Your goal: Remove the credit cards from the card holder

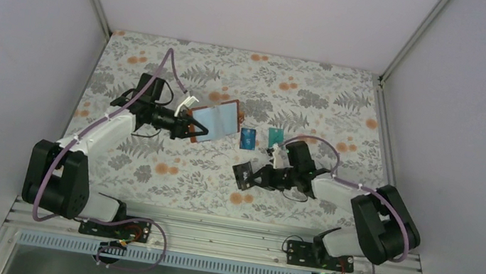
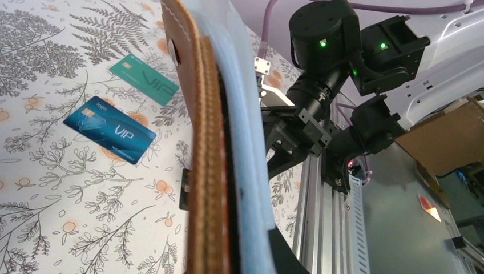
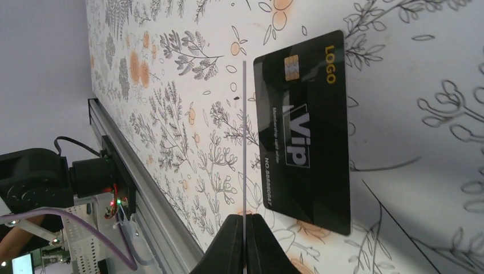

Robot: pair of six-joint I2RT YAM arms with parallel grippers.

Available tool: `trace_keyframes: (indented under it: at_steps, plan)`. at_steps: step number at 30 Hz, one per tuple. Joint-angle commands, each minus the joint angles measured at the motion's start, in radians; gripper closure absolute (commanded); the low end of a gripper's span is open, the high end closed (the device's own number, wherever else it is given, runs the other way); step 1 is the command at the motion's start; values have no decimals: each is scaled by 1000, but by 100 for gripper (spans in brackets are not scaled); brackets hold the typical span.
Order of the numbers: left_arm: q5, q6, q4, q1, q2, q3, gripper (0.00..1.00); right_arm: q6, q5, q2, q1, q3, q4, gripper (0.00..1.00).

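Cloth [image 1: 149, 174] printed with ferns and flowers covers the table. At lower centre, the right gripper [image 3: 243, 228] pinches a thin pale card [image 3: 243, 137] edge-on, just beside a glossy black card [image 3: 302, 131] lying flat. Higher up, a blue card [image 1: 248, 138] and a teal card [image 1: 275, 136] lie apart, with bare cloth between them. Left of them, the left gripper [image 1: 196, 130] clamps the corner of the open brown leather card holder [image 1: 219, 119], its pale blue lining facing up.

A lab test cell: white panel walls [image 1: 259, 3], aluminium mounting rail [image 1: 212, 236].

Brown card holder [image 2: 205, 142], pale blue lining, in the left gripper [image 1: 196, 130]; past it blue card [image 2: 109, 129], teal card [image 2: 144, 78] (both stamped VIP); in the right gripper [image 3: 244, 220], pale card [image 3: 243, 142] edge-on, black card [image 3: 305, 131] with gold logo beside.
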Motion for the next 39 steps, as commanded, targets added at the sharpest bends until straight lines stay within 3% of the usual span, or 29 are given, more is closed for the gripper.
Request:
trace_keyframes:
  at_steps: [1,6,13,17,20,24,28,32,39]
  plan:
    - [5,-10,34,5,-18,-10,98,19,-40,65,20,26,93,96]
    - [4,-8,31,4,-16,-9,98,25,-12,81,19,42,75,96]
    - [9,-9,32,4,-12,-11,98,2,109,-21,20,85,-119,50]
    - [16,-8,34,3,-9,-12,97,-27,273,-115,22,146,-294,35]
    - [21,-10,36,4,-6,-11,98,-31,361,-110,25,152,-332,32]
    - [19,-12,36,4,-8,-12,98,-29,444,-37,49,160,-318,40]
    - [19,-10,35,4,-8,-13,98,-32,594,27,79,211,-345,69]
    - [20,-9,36,4,-4,-14,98,-38,644,116,139,239,-366,86]
    - [20,-8,36,4,-1,-14,98,19,671,188,259,240,-415,94]
